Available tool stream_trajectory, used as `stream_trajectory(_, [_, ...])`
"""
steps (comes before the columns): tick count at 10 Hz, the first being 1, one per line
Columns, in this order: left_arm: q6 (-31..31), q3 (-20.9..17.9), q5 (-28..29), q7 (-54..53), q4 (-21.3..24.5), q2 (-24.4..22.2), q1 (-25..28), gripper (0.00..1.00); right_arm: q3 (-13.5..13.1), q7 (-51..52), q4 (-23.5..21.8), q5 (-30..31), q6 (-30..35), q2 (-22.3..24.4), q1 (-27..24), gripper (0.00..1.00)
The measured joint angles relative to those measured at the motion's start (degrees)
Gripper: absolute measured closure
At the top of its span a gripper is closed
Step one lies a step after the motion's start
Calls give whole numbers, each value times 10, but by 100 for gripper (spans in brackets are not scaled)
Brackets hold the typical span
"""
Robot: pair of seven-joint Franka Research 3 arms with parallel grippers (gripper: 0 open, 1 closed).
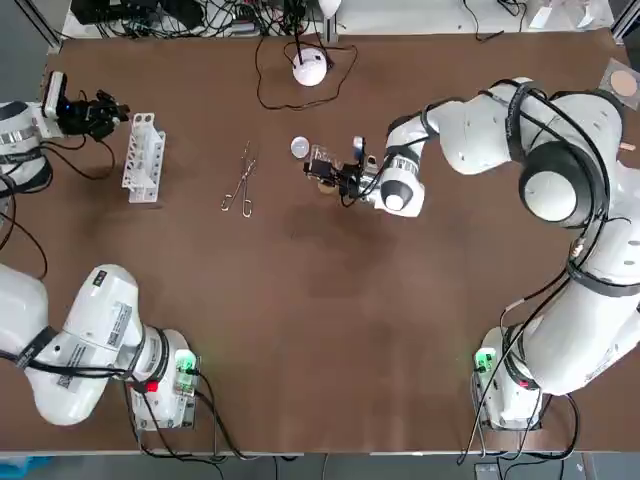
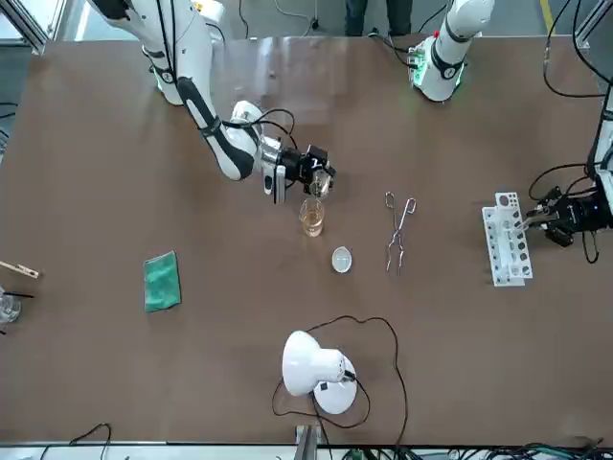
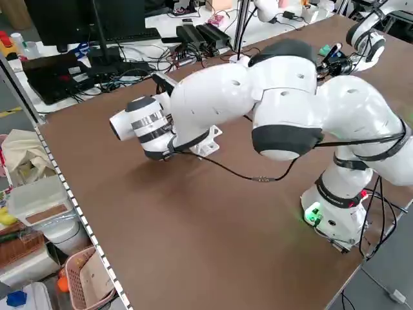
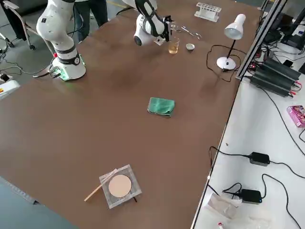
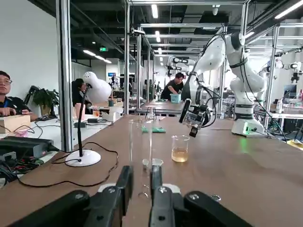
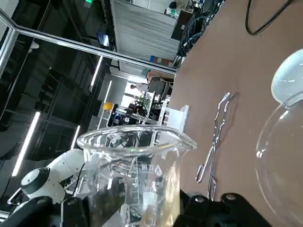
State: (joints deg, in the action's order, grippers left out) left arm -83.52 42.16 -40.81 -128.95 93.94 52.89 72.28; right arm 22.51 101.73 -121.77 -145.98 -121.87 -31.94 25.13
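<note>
Beaker [image 6: 135, 165] — base cut off — hangs in right jaws above glass [image 2: 312, 218].

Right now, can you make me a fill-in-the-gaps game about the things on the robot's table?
1. The right arm's jaws hold a clear glass beaker that is ____, not upright.
2. Right by it stands a second glass beaker holding amber ____.
3. The left arm's jaws sit by the white plastic ____ rack.
4. Between that rack and the beakers lie thin metal ____.
Missing words: tilted; liquid; test-tube; tongs.
</note>
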Motion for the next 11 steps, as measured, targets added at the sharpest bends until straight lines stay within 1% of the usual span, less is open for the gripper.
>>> stream_trajectory(6, [-11, -1, 0, -3, 11, 6, 0, 79, -1, -60, 2, 0, -5, 3, -1, 61])
stream_trajectory(11, [-20, -4, 0, -8, 9, 37, 1, 79, -1, -80, 4, 0, -13, 9, -3, 61])
